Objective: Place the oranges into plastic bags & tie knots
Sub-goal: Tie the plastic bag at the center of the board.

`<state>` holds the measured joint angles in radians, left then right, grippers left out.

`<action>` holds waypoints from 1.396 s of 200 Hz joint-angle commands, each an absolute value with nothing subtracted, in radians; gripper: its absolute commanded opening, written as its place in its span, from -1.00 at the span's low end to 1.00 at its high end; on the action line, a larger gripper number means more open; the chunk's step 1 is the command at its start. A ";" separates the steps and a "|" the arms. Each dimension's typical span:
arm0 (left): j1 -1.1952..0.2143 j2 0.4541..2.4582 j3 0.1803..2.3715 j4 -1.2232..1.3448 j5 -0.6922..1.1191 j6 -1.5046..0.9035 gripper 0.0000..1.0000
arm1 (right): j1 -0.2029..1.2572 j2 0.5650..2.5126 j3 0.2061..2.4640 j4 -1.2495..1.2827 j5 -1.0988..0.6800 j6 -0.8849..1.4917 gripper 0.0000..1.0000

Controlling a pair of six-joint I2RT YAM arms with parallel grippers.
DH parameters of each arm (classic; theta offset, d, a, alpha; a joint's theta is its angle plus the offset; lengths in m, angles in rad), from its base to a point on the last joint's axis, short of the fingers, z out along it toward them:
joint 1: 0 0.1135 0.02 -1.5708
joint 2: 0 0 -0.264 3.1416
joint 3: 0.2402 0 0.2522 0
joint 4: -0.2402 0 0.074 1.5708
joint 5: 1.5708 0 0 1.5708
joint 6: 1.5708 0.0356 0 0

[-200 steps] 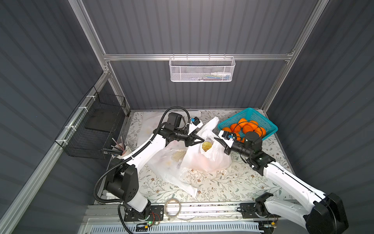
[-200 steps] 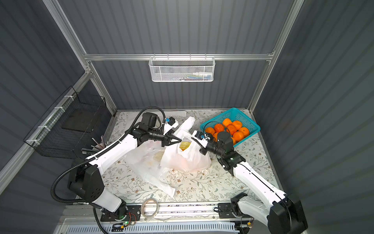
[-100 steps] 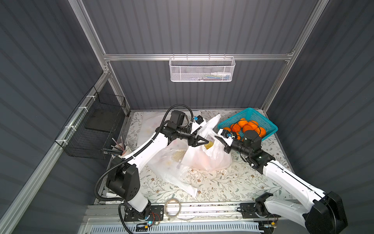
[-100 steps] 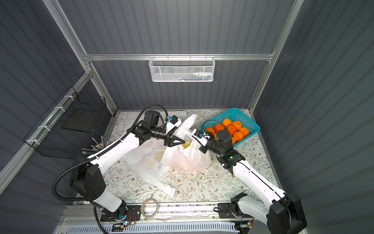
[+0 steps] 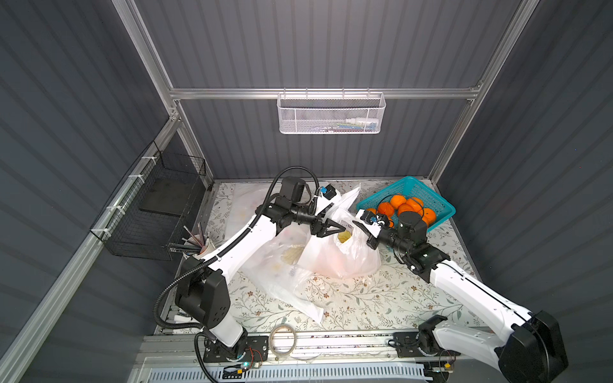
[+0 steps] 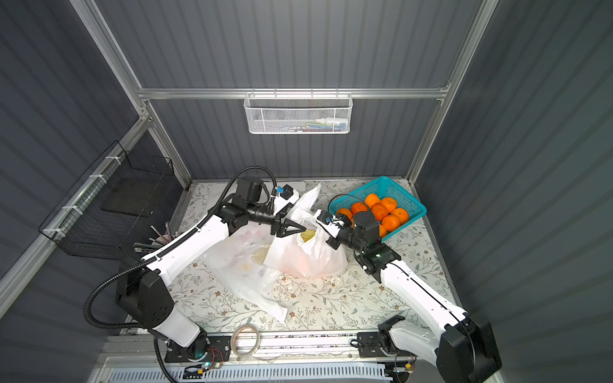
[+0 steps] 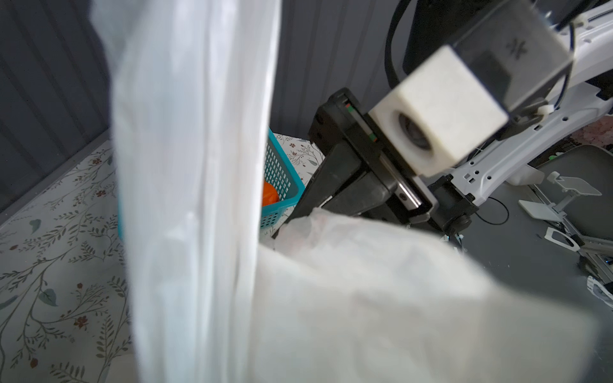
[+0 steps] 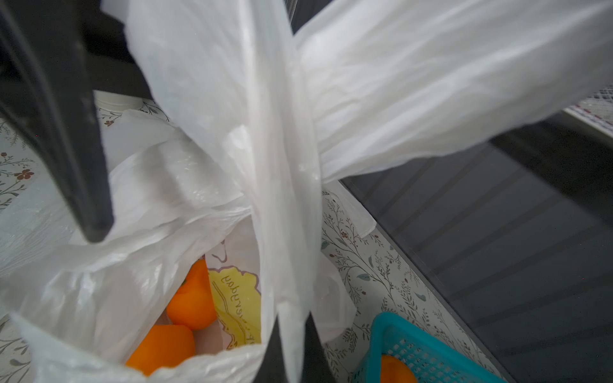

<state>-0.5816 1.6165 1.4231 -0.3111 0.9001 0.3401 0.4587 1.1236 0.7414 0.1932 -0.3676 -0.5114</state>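
Right pincer (image 7: 293, 220) is clamped hard on a handle strip (image 8: 282, 232) of the bag (image 5: 341, 262). In the right wrist view the white plastic runs straight down into its closed tips. The other strip (image 8: 431, 83) crosses that one just above the tips and fans away to the side, so the two lie over each other.

Left pincer (image 5: 342, 228) comes in nose to nose with the right one, just apart from it, above the bag's mouth. It shows as a dark wedge against the pale plastic. One finger (image 8: 76, 149) reaches down beside the bag's rim. Whether its jaws are apart or together, I cannot tell from here.

The bag stands directly beneath both pincers with its mouth gaping. Two oranges (image 8: 185, 298) lie at the bottom, below the right pincer's tips, snug against a yellow print (image 8: 238, 298) on the bag wall.

There are more oranges (image 5: 406, 209), heaped in the teal basket (image 5: 431, 194), which sits right behind the right pincer, close by its wrist.

On the left pincer's side, a second bag (image 5: 282, 262) lies flat and crumpled on the flowered tabletop (image 5: 365, 298). It sits under the left arm and back from that pincer's tips, with its edge tucked against the standing bag.
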 commanded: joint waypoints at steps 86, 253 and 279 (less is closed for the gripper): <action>-0.597 1.646 1.466 -0.321 0.877 0.328 -0.77 | 0.469 1.125 0.771 0.154 -0.291 -0.535 -1.00; -0.597 1.589 1.422 -0.239 0.793 0.324 -1.00 | 0.313 0.903 0.845 -0.064 -0.776 -0.385 0.88; -0.597 1.590 1.422 -0.238 0.799 0.341 -1.00 | 0.207 0.990 0.927 0.042 -0.914 -0.289 0.98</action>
